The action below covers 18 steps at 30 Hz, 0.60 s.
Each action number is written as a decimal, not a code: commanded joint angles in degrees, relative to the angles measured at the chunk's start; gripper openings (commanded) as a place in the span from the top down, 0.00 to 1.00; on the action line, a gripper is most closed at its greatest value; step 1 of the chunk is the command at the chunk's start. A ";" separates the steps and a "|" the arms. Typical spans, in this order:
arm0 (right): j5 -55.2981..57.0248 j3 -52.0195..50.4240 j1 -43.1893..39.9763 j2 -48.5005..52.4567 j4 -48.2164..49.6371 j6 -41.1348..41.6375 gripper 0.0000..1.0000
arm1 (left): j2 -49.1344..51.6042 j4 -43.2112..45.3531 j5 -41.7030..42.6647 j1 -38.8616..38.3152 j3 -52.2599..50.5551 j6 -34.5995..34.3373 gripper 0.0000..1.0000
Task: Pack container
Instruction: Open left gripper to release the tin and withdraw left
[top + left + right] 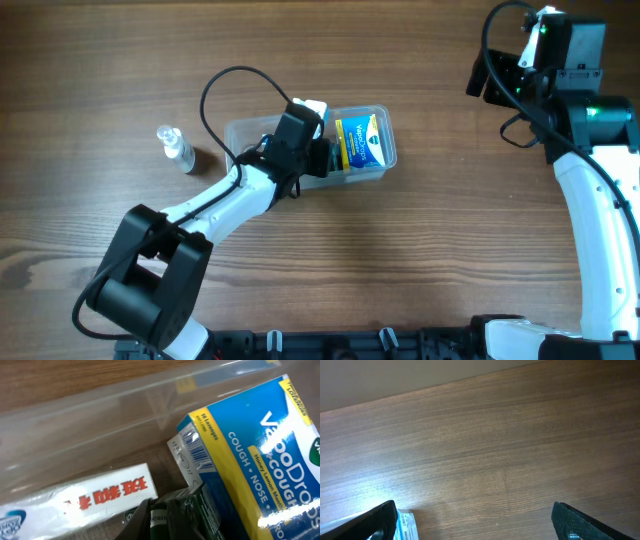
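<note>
**Q:** Left gripper?
**A:** My left gripper (305, 143) is down inside the container (240, 131), which sits left of centre on the table (420, 250). My fingers are nearly shut, but I can't tell whether they hold anything.

**Q:** Right?
**A:** My right gripper (475, 525) is spread wide with nothing between the fingers. It hangs over bare wood, well apart from the container.

**Q:** Step?
**A:** Loading, I'd judge. The blue-and-yellow carton (260, 460), white box (100, 495) and dark green packet (185, 515) are already inside. The small clear bottle (178, 148) stands outside, just left. It's likely next, and it needs me to lift clear of the rim, then pinch it gently without tipping it.

**Q:** Container look?
**A:** Clear plastic, rectangular, rounded corners, rimmed, no lid seen. The wood shows through its walls.
</note>
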 commanded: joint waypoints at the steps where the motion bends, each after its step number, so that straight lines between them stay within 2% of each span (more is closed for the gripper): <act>1: 0.96 -0.07 0.09 0.57 0.13 0.68 0.00 | 0.87 1.64 1.62 -0.09 0.11 5.31 0.87; 6: 0.96 -0.07 0.09 0.57 0.13 0.72 0.00 | 0.20 4.46 1.51 0.24 0.13 6.58 0.88; 14: 0.96 -0.07 0.09 0.57 0.13 0.68 0.00 | -4.26 1.14 1.46 0.28 0.22 15.54 0.91; 18: 0.96 -0.07 0.09 0.57 0.13 0.70 0.00 | -7.67 -1.09 0.83 0.87 0.22 15.80 0.85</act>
